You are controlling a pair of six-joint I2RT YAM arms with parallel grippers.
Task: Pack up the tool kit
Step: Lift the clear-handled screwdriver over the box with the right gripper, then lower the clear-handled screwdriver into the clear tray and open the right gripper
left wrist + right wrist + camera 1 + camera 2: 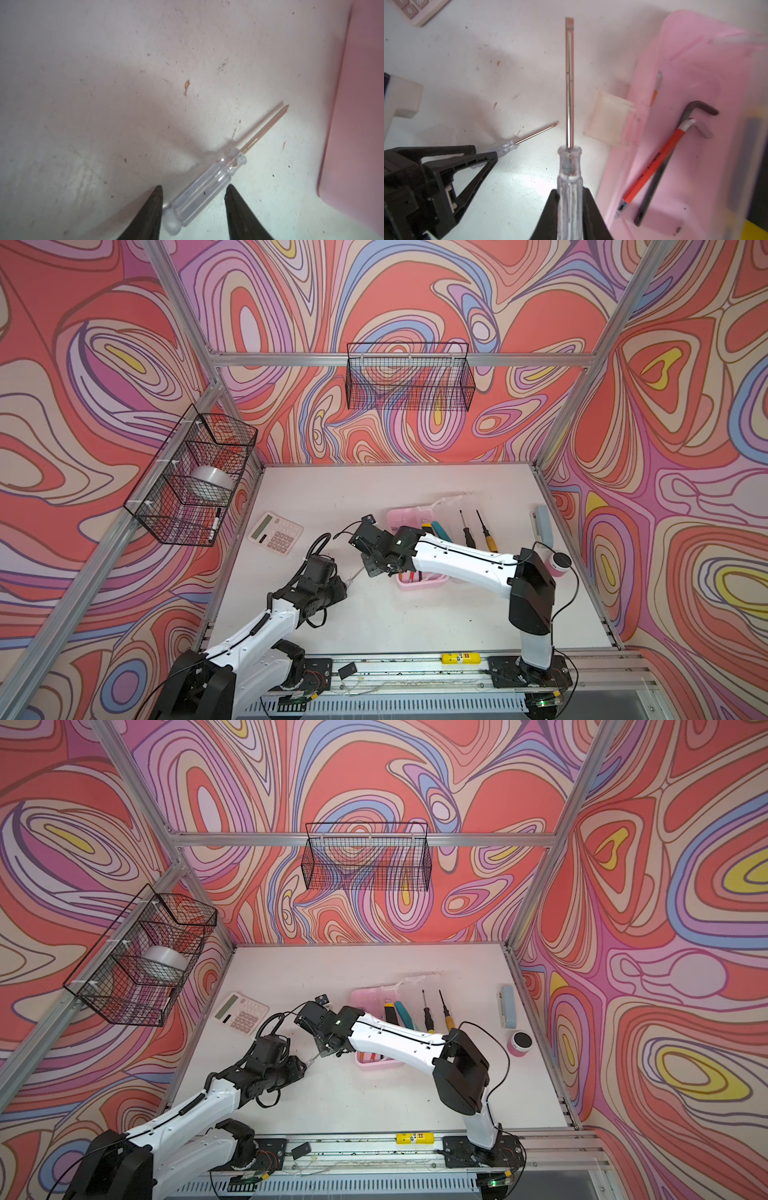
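The pink tool kit box lies open mid-table, holding an orange pen and a black hex key. My right gripper is shut on the clear handle of a flat screwdriver, held above the table just beside the box. A small clear-handled screwdriver lies flat on the table. My left gripper is open with one finger on each side of that handle. In both top views the two grippers meet left of the box.
In the right part of the box lie a yellow-black knife and a teal knife, and right of the box two dark-shafted screwdrivers. A grey-blue stapler and a pink jar stand at the right edge. A white calculator sits at the left.
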